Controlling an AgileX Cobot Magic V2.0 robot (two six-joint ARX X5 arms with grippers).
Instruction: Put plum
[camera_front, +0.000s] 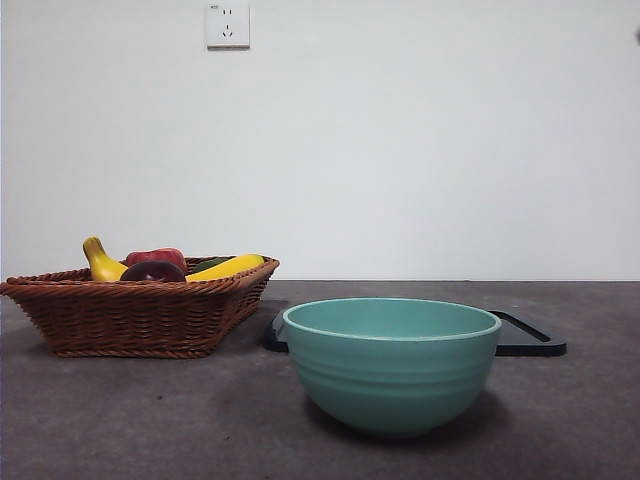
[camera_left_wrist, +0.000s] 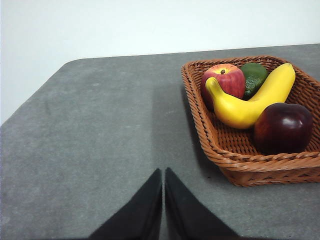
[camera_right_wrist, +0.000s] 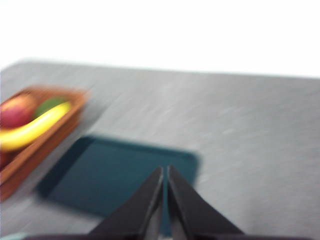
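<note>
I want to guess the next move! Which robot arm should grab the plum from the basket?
Probably the left. The left gripper sits close beside the basket, with the plum in plain sight. The right gripper hangs short of the dark tray, farther from the fruit.

A low front camera looks level across the table past the near green bowl, while both wrist cameras look down from above, sharing the wicker basket, the right wrist view blurred.
</note>
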